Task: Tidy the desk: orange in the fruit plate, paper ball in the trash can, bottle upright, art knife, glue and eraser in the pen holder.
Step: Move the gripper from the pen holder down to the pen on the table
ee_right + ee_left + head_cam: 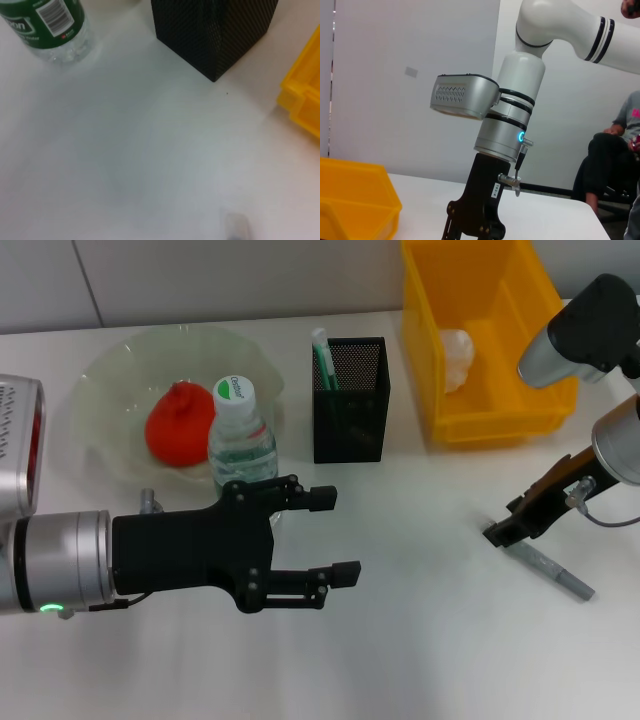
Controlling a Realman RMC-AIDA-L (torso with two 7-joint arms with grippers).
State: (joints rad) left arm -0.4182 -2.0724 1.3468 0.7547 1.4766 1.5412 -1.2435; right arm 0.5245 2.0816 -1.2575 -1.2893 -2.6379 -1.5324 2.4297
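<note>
With orange (180,428) in the fruit plate (110,375), paper ball (457,358) in the trash can (480,280) and bottle (241,440) upright, the right gripper (512,528) reaches the art knife (550,570) on the counter (420,640), jaws unclear, while the left gripper (335,537) hovers open-jawed.

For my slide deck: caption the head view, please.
Left end effector open beside upright clear plastic bottle; right end effector over grey art knife.

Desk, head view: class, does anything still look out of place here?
Yes: a grey art knife lies loose on the desk under the right gripper, not in the pen holder. Nothing else stands out.
</note>
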